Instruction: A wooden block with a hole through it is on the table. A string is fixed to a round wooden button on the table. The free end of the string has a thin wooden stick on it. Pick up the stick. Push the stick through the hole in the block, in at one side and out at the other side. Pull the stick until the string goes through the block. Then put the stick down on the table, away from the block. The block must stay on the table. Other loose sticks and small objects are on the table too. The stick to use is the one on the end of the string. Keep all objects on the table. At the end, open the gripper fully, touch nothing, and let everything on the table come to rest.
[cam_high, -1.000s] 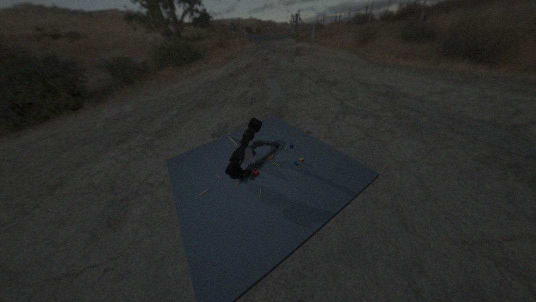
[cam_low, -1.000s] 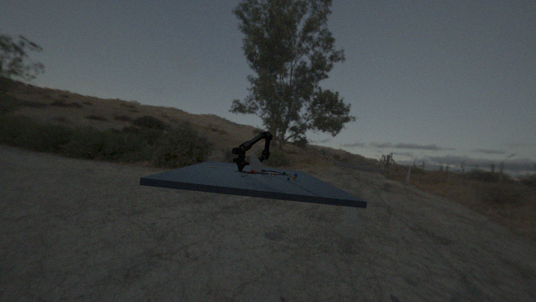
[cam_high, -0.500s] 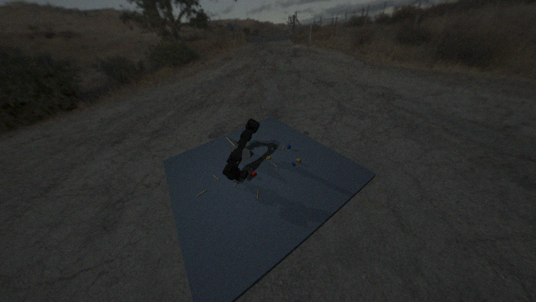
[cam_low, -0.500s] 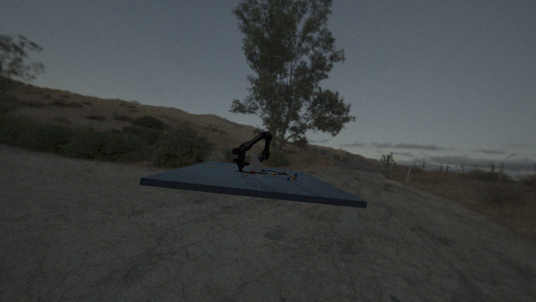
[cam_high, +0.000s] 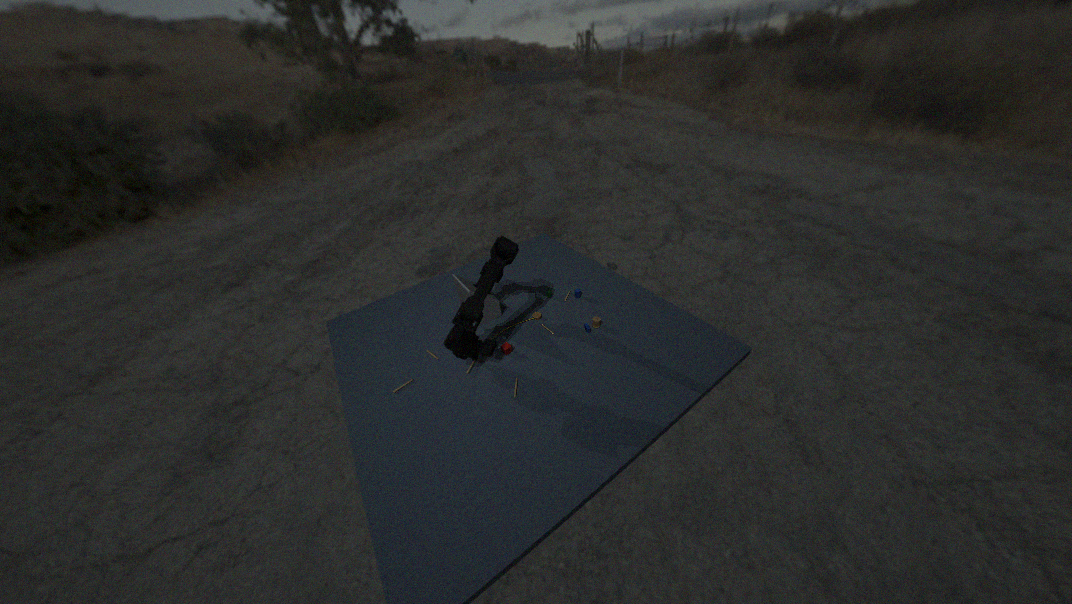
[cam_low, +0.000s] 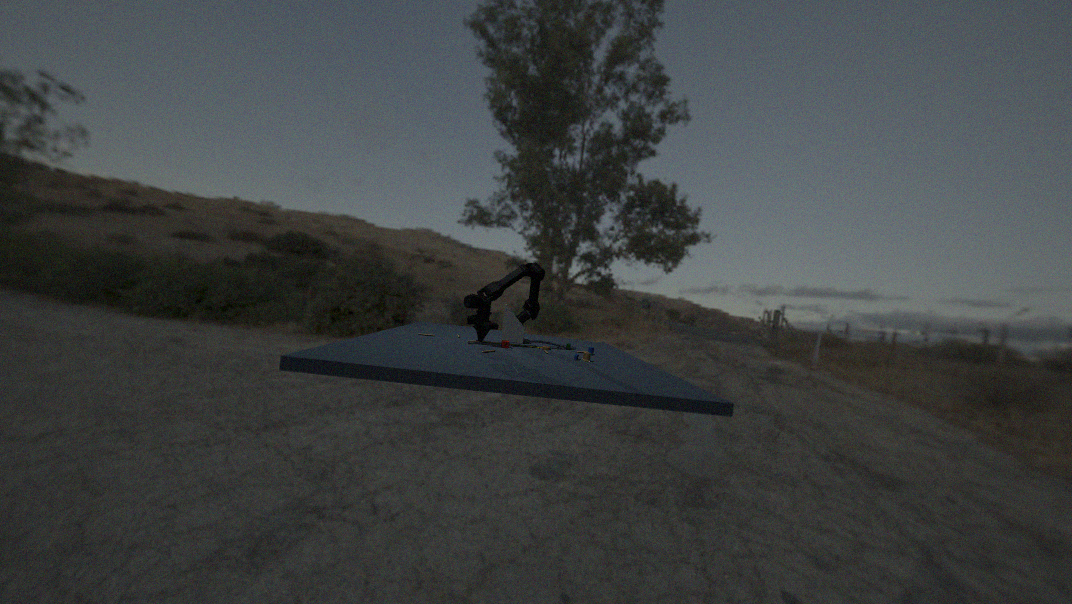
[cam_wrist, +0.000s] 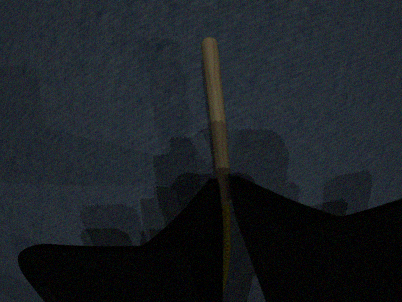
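Note:
The gripper (cam_wrist: 223, 181) (cam_high: 474, 360) (cam_low: 481, 339) is shut on the stick at the end of the string. The pale wooden stick (cam_wrist: 213, 85) (cam_high: 470, 367) points forward from the fingertips, close above or on the table; its height is hard to tell. Its rear end is between the fingers. The yellow string (cam_wrist: 227, 240) runs back from it between the fingers. The round wooden button (cam_high: 536, 315) lies to the right of the gripper in the top view, with string leading from it. The small wooden block (cam_high: 596, 321) (cam_low: 587, 357) stands farther right; its hole is too small to make out.
A red object (cam_high: 507, 348) (cam_low: 505, 343) lies close beside the gripper. Blue objects (cam_high: 577, 293) (cam_high: 587, 327) lie near the block, and a green one (cam_high: 549, 293) behind the button. Loose sticks (cam_high: 402, 385) (cam_high: 516, 387) (cam_high: 548, 328) lie around on the blue-grey table (cam_high: 450, 487).

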